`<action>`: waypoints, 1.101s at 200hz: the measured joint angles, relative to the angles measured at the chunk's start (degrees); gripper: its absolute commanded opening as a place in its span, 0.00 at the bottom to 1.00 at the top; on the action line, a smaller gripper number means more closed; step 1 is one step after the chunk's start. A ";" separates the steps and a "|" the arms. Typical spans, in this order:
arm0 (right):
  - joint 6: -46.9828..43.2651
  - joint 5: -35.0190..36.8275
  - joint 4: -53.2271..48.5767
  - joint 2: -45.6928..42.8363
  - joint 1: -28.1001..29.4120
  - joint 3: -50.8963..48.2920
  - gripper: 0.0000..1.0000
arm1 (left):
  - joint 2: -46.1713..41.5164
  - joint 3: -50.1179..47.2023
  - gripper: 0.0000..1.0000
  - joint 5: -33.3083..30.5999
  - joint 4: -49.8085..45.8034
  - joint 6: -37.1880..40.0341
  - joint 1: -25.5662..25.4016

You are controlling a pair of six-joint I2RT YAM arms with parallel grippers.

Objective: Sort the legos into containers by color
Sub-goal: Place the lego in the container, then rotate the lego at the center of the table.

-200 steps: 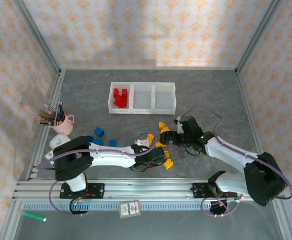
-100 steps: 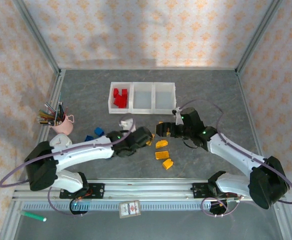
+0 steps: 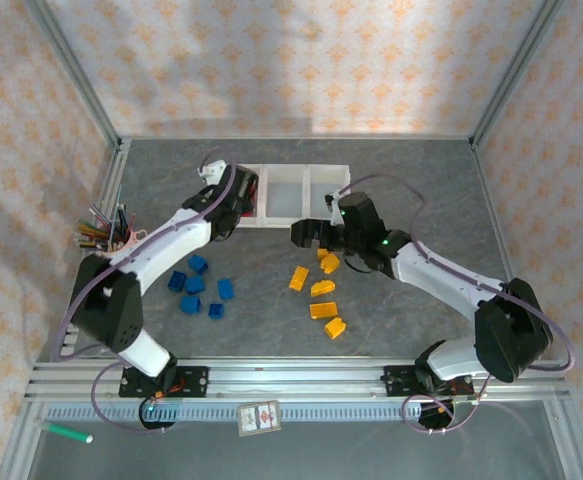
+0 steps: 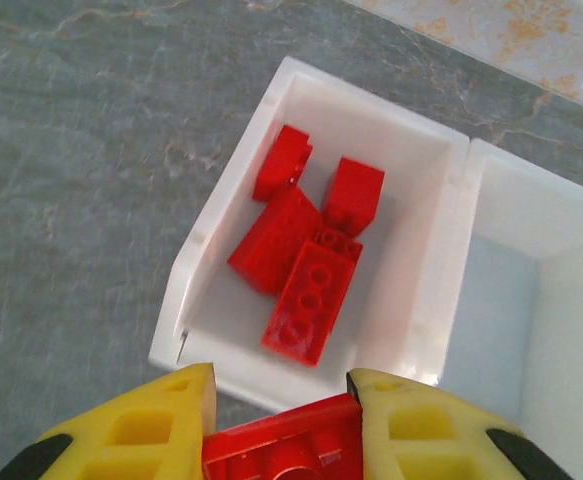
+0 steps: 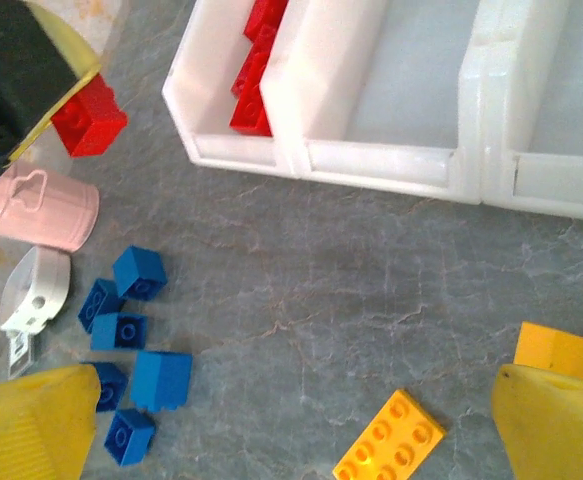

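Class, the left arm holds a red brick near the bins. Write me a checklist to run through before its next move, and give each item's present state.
1. Grip: the left gripper is shut on the red brick: ok.
2. Colour match: the left bin holds only red bricks: ok.
3. Room: bare floor shows in that bin for one more: ok.
4. Position: held brick fully over the bin: cannot tell; it shows at the bin's outer edge.
5. Other arm: the right gripper is open over an orange brick, apart from the left gripper: ok.
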 measured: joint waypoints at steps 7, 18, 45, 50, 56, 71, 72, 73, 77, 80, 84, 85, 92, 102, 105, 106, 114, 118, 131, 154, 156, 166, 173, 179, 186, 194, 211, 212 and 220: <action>0.15 0.33 0.07 0.70 0.00 0.31 1.00 | 2.16 1.53 0.27 0.61 0.33 0.85 0.79; 0.20 0.61 0.15 1.99 0.00 0.92 1.00 | 6.01 4.66 0.28 1.77 0.68 2.34 2.16; 0.17 1.22 0.26 4.83 0.00 2.12 1.00 | 14.36 11.47 0.41 3.13 1.68 5.11 4.76; 0.20 1.44 0.24 5.09 0.00 2.23 1.00 | 15.76 12.57 0.44 3.17 1.70 5.79 5.11; 0.17 1.66 0.22 5.33 0.00 2.43 1.00 | 17.09 13.60 0.47 3.19 1.79 6.40 5.40; 0.15 1.95 0.02 5.86 0.00 3.26 1.00 | 19.71 15.50 0.52 3.43 1.75 7.23 5.92; 0.15 1.97 0.04 5.92 0.00 3.37 1.00 | 19.91 15.67 0.52 3.41 1.68 7.23 5.95; 0.15 1.97 0.04 5.97 0.00 3.41 1.00 | 20.00 15.74 0.53 3.43 1.68 7.34 5.95; 0.15 2.03 -0.09 6.14 0.00 3.80 1.00 | 20.52 16.09 0.54 3.61 1.62 7.52 5.97; 0.15 2.12 -0.11 6.27 0.00 4.07 1.00 | 20.79 16.33 0.55 3.65 1.60 7.48 5.97; 0.13 2.14 -0.13 6.47 0.00 4.42 1.00 | 21.11 16.52 0.56 3.96 1.60 7.80 6.03; 0.15 2.14 -0.15 6.51 0.00 4.48 1.00 | 21.22 16.59 0.56 4.00 1.55 7.82 6.05; 0.13 2.19 -0.15 6.80 0.00 5.05 1.00 | 21.38 16.70 0.57 4.28 1.55 8.09 6.05; 0.11 2.43 -0.20 7.15 0.00 5.73 1.00 | 21.35 16.70 0.57 4.50 1.40 8.46 6.05; 0.11 2.51 -0.26 7.21 0.00 5.88 1.00 | 21.31 16.70 0.57 4.50 1.40 8.63 6.05; 0.09 2.56 -0.28 7.23 0.00 5.92 1.00 | 21.31 16.70 0.57 4.52 1.40 8.66 6.05; -0.04 2.71 -0.59 7.39 0.02 6.34 1.00 | 21.14 16.70 0.58 4.68 1.42 8.92 6.05; -0.11 2.82 -0.85 7.45 0.09 6.56 1.00 | 20.98 16.70 0.58 4.81 1.36 8.96 6.05; -0.42 3.45 -1.60 7.80 0.31 7.28 1.00 | 20.02 16.48 0.60 5.64 1.38 8.98 6.05; -0.76 4.61 -3.28 8.41 1.18 8.48 1.00 | 14.99 13.49 0.63 7.23 1.49 8.98 6.05; -0.76 4.72 -3.45 8.46 1.29 8.59 1.00 | 14.25 13.11 0.63 7.48 1.44 9.01 6.05; -0.79 5.14 -4.20 8.52 1.84 8.94 1.00 | 11.19 11.41 0.65 8.04 1.55 8.96 6.05; -0.87 5.64 -4.76 8.52 2.23 9.11 1.00 | 8.90 10.14 0.66 8.59 1.70 8.96 6.01; -0.92 5.97 -5.31 8.55 2.56 9.33 1.00 | 6.88 8.90 0.66 9.03 2.05 8.98 6.01; -0.96 6.25 -5.97 8.55 2.93 9.55 1.00 | 4.72 7.39 0.68 9.27 2.34 8.96 5.88; -0.96 6.73 -6.67 8.55 3.37 9.73 1.00 | 2.21 5.40 0.69 9.62 2.73 8.96 5.77; -0.94 7.76 -8.04 8.55 4.13 9.79 1.00 | -2.95 0.52 0.73 11.19 3.21 9.07 5.33; -0.96 7.91 -8.26 8.55 4.20 9.79 1.00 | -3.15 0.28 0.74 11.30 3.26 9.09 5.27; -0.94 8.44 -9.14 8.55 4.52 9.79 1.00 | -5.20 -2.08 0.75 12.28 3.63 9.20 4.92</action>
